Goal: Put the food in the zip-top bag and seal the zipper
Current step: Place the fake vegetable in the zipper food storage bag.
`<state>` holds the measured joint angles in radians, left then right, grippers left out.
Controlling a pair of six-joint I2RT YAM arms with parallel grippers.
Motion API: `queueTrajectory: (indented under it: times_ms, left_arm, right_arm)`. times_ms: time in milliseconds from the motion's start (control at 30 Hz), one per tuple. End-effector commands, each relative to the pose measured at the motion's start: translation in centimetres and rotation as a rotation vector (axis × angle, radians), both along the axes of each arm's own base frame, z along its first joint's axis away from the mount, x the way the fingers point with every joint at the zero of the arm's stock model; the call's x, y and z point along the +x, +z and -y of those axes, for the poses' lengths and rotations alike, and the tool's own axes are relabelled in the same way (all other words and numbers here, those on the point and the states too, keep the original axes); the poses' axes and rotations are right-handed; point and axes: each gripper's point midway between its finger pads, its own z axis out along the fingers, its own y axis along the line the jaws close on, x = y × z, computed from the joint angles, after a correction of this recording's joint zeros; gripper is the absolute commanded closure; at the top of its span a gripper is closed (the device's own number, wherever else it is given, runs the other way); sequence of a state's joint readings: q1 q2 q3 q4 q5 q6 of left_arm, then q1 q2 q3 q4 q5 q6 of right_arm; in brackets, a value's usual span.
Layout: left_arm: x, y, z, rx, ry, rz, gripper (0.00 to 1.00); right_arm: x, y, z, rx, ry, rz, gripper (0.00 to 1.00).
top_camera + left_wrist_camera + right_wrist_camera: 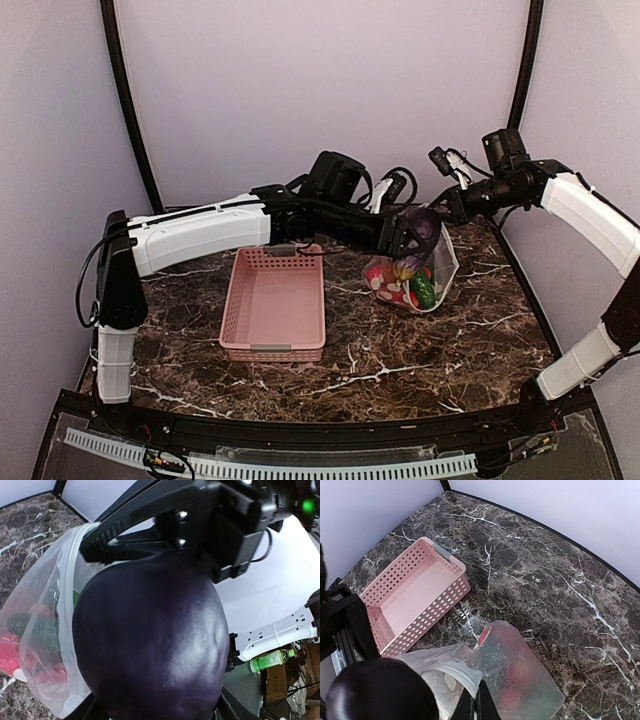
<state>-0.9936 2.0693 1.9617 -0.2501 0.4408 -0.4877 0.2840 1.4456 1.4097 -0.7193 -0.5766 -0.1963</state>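
The zip-top bag (445,265) slumps at 3 o'clock of the pink basket (275,300), with red fruits (390,290) inside. The left gripper (418,230) clamps the eggplant (150,640) at the bag's mouth, which the right gripper (476,704) pinches up open. Next, I reckon: release, then seal. The back wall (320,80) crowds 12 o'clock; the table (400,370) lies bare at 6.

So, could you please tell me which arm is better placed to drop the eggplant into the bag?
Left. The left gripper holds the eggplant right above the mouth of the bag, while the right gripper pinches its rim, holding it open.
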Motion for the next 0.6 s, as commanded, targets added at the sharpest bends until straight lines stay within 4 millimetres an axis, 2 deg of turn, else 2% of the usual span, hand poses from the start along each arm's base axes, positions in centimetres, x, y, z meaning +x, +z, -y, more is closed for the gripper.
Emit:
queueTrajectory:
  times_ms: [0, 233, 400, 567]
  left_arm:
    - [0.2, -0.1, 0.2, 0.002, 0.056, -0.075, 0.60]
    - [0.6, -2.6, 0.0, 0.066, 0.095, -0.101, 0.61]
    - [2.7, -5.7, -2.0, 0.184, 0.175, -0.072, 0.62]
    - [3.1, -6.1, -1.4, 0.165, 0.160, -0.080, 0.63]
  right_arm:
    - [-0.1, 1.7, -0.1, 0.031, -0.003, 0.040, 1.00]
    - [-0.2, 2.2, -0.3, 0.049, -0.004, 0.038, 1.00]
    - [-1.3, 3.2, -0.6, 0.078, 0.043, 0.057, 1.00]
    - [-2.8, 3.6, -1.5, 0.138, 0.114, 0.036, 1.00]
